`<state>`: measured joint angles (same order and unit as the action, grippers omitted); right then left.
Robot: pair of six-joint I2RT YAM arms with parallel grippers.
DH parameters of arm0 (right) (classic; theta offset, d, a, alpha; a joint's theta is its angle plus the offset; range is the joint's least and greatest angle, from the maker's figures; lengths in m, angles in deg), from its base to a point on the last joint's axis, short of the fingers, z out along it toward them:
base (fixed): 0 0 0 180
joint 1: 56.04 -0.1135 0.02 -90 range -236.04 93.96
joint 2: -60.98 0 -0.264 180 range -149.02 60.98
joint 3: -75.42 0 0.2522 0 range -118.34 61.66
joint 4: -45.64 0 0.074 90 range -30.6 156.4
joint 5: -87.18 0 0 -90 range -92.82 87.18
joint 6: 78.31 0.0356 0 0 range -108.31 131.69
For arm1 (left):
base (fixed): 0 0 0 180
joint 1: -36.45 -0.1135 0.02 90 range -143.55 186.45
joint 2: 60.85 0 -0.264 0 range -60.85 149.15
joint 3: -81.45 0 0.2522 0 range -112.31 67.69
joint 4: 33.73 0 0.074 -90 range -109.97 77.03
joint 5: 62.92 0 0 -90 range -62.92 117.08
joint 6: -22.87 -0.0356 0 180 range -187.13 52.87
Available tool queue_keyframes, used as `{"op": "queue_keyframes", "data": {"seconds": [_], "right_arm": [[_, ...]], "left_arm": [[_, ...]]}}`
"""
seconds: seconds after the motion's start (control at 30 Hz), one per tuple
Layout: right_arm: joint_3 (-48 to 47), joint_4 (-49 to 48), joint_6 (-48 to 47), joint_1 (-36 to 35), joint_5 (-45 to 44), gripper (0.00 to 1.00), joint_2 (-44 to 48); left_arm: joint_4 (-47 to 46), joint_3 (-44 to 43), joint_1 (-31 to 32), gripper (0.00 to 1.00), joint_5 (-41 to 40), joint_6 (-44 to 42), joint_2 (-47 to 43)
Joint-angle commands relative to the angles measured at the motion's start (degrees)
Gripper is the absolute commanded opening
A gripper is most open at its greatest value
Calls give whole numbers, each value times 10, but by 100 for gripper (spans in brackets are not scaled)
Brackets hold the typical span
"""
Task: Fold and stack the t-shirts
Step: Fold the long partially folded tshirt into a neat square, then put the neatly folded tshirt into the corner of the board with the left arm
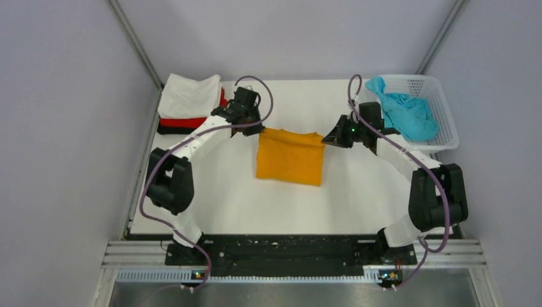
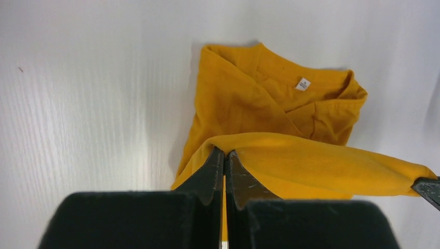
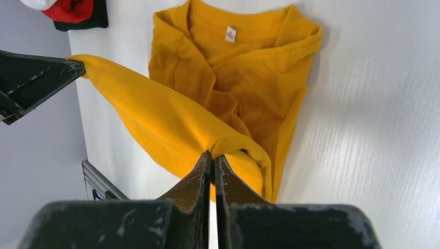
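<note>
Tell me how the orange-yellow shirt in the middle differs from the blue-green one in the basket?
The orange-yellow shirt lies partly folded and fairly flat on the table; the teal shirt sits crumpled in the white basket.
The orange-yellow shirt has one edge pinched and lifted by the left gripper and the right gripper; nothing touches the teal shirt.
Both are plain, single-coloured cloth.
</note>
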<state>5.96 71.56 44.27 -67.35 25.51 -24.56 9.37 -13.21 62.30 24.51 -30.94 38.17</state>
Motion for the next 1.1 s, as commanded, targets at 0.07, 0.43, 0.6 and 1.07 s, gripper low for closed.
{"op": "queue_keyframes", "data": {"seconds": [0.07, 0.43, 0.6, 1.07], "right_arm": [[-65, -57, 3, 17, -8, 0, -82], [-165, -43, -3, 23, -68, 64, -186], [-144, -41, -4, 23, -91, 99, -145], [57, -61, -9, 23, -29, 99, 52]], "left_arm": [[12, -99, -20, 0, -11, -22, 93], [49, -217, -42, 74, 40, -39, 182], [34, -190, -42, 99, 48, -44, 132], [-6, -38, -42, 99, 130, -66, 120]]}}
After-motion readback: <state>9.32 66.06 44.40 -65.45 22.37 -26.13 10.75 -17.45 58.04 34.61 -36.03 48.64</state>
